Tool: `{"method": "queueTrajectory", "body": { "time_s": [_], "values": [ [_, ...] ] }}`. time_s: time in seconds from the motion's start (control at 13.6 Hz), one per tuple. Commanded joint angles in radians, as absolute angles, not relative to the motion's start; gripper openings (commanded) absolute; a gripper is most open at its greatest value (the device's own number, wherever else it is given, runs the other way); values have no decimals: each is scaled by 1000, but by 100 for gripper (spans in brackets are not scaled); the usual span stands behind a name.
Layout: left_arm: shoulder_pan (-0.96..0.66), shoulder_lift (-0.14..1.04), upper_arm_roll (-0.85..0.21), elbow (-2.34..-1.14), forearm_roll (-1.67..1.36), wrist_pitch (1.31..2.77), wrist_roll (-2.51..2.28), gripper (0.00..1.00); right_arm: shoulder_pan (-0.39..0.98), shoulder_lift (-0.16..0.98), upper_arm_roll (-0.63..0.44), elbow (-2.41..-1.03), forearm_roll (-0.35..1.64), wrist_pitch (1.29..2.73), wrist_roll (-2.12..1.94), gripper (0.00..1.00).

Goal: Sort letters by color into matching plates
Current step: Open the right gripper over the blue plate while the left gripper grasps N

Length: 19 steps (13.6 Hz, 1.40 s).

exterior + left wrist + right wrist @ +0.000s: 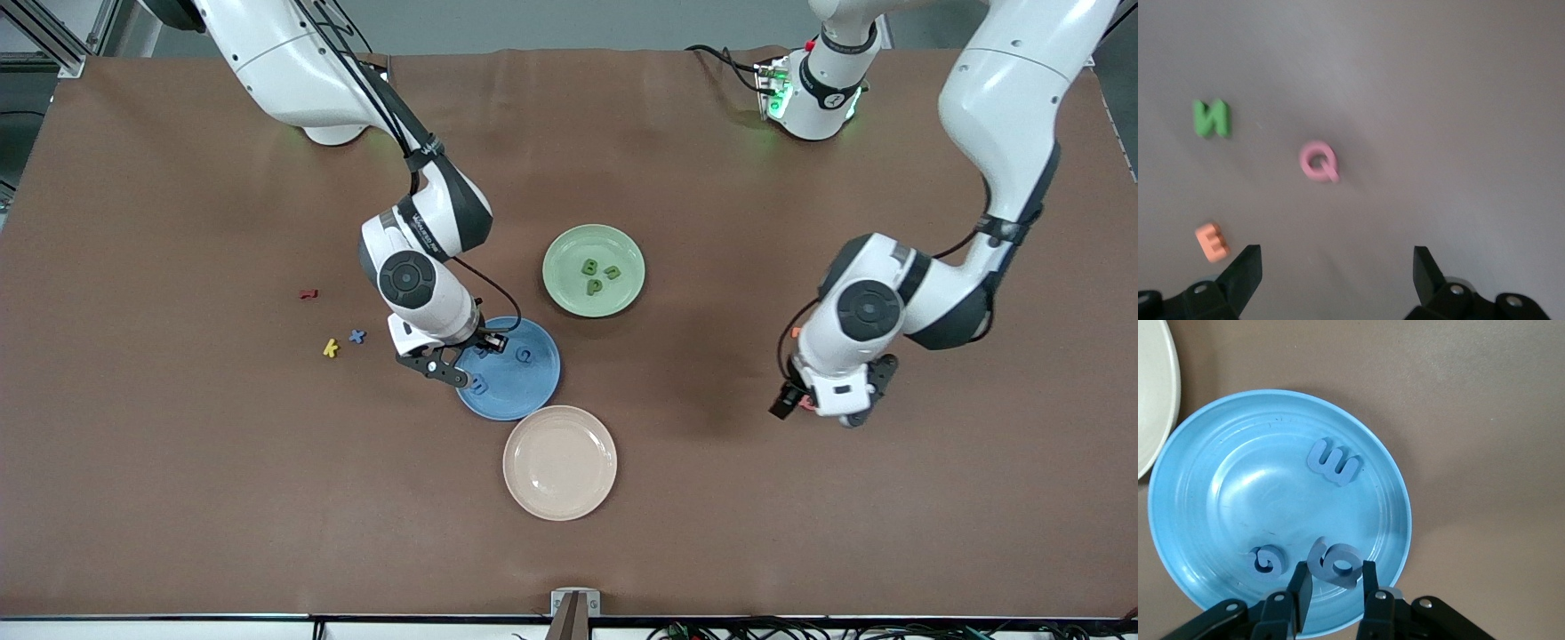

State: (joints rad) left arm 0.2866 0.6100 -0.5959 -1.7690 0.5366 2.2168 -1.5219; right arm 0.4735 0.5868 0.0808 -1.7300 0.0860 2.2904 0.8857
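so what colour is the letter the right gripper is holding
Blue, the letter matching the blue plate under it; clearest in the right wrist view.

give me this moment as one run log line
right gripper: shut on blue letter, over blue plate | left gripper: open over table | green plate: three letters

The blue plate [524,387] sits mid-surface with two blue letters [1335,463] lying flat in it and a third [1333,563] between the right hand's [1331,587] fingers over its rim. The green plate [594,269] holds three green letters [589,266]. A blue letter [356,336] and a green N [1211,118] lie on the surface.
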Motion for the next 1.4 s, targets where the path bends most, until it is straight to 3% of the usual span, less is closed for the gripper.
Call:
{"method": "queueTrajectory", "body": {
  "time_s": [0.0, 0.59, 0.88, 1.11, 1.33],
  "values": [
    [348, 595, -611, -1796, 549, 2210, -1523, 100, 485, 603, 72, -1704, 86, 2289, 887, 100],
    [468, 606, -609, -1835, 551, 2215, -1514, 100, 465, 604, 69, -1706, 83, 2280, 838, 100],
    [501, 627, -607, -1856, 552, 2249, -1514, 99, 394, 536, 66, -1830, 83, 2286, 685, 100],
    [554, 620, -607, -1940, 557, 2399, -1479, 95, 342, 482, 61, -1916, 81, 2290, 579, 100],
    [577, 614, -607, -1979, 575, 2422, -1443, 95, 292, 442, 61, -1991, 52, 2316, 503, 100]
  ]
}}
